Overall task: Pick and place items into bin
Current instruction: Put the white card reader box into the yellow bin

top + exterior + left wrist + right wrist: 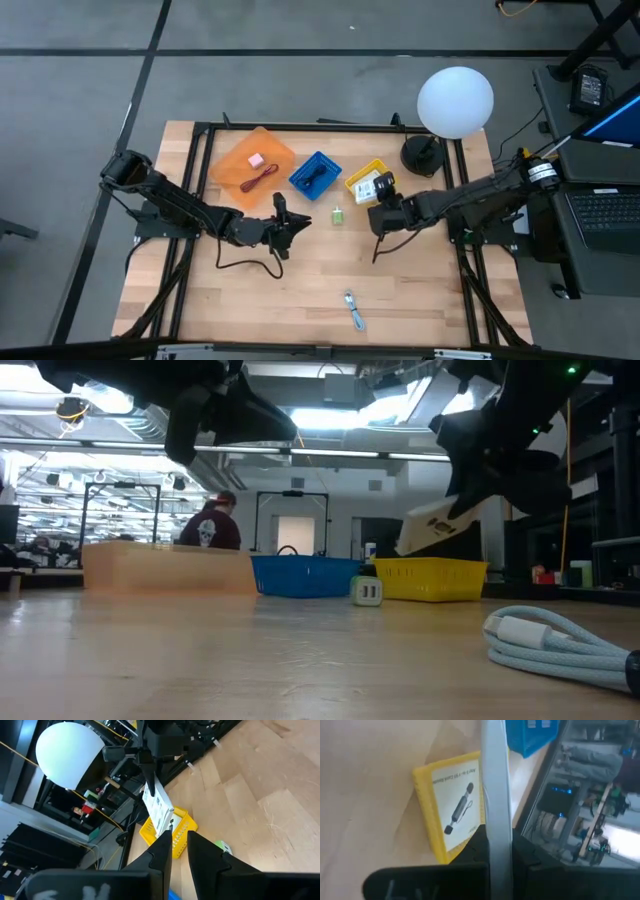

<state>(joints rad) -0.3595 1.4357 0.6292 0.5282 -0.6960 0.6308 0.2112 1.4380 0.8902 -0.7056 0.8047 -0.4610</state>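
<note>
While the white printed packet (pixel 158 809) hangs edge-on in the pinch of the right gripper (pixel 382 208), it sits just above the yellow bin (pixel 364 180), which already holds a white card (pixel 456 805) showing a drawing of a slim tool with a cord. The card's small writing cannot be read, nor can the packet's print. Judging by this, the step in hand is the drop: the next move calls for bringing the packet squarely over the yellow bin, then parting the fingers. Beside it stand the blue bin (pixel 315 174) and the orange bin (pixel 252 165), the latter holding the pink block (pixel 256 159) and red cord (pixel 262 180). A tiny green piece (pixel 338 216) and the light-blue coiled cable lie loose on the table (pixel 430 300). Over mid-table, the left gripper (pixel 290 222) hovers with jaws narrowly apart, holding nothing.
</note>
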